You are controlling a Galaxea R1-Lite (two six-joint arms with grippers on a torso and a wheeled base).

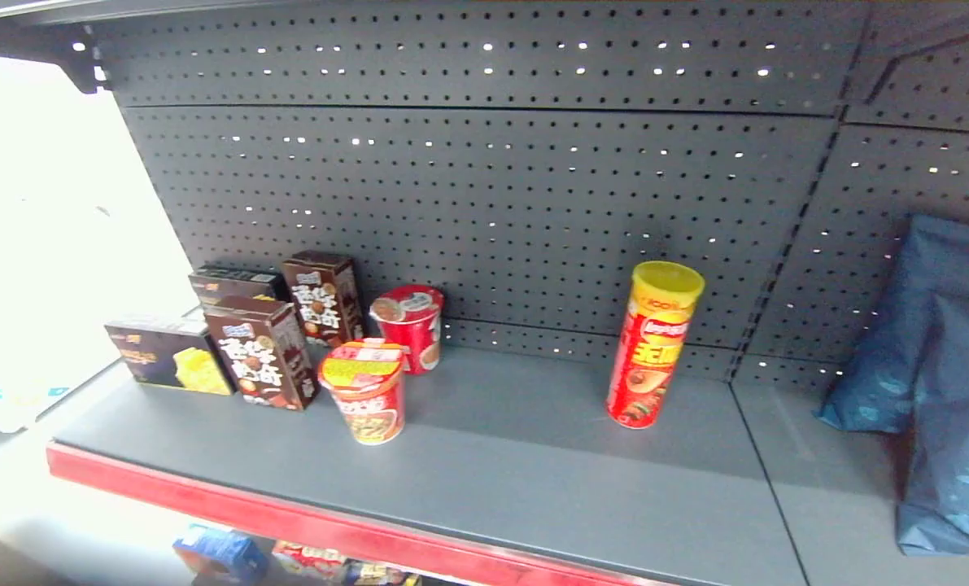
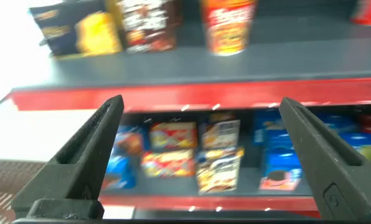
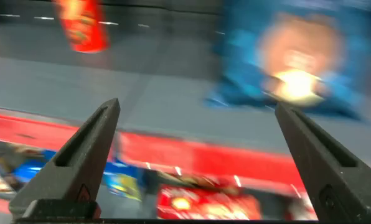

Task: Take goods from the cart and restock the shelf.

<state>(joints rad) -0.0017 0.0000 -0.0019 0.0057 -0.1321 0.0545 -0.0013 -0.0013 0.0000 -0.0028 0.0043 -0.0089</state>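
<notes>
A grey shelf (image 1: 533,472) with a red front lip holds goods. At its left stand several dark snack boxes (image 1: 260,350) and two red cup noodles (image 1: 366,391). A tall red chip can (image 1: 653,345) with a yellow lid stands upright near the middle. Blue bags (image 1: 940,366) lean at the right. My left gripper (image 2: 201,118) is open and empty, in front of the shelf's red lip, below the boxes (image 2: 145,25) and a cup (image 2: 229,25). My right gripper (image 3: 198,118) is open and empty, facing the shelf edge, with the chip can (image 3: 83,25) and a blue bag (image 3: 297,56) beyond it.
A perforated dark back panel (image 1: 484,179) rises behind the shelf. Free shelf surface lies between the cups and the can, and between the can and the bags. A lower shelf holds more packaged goods (image 2: 204,155). Bright white glare covers the far left.
</notes>
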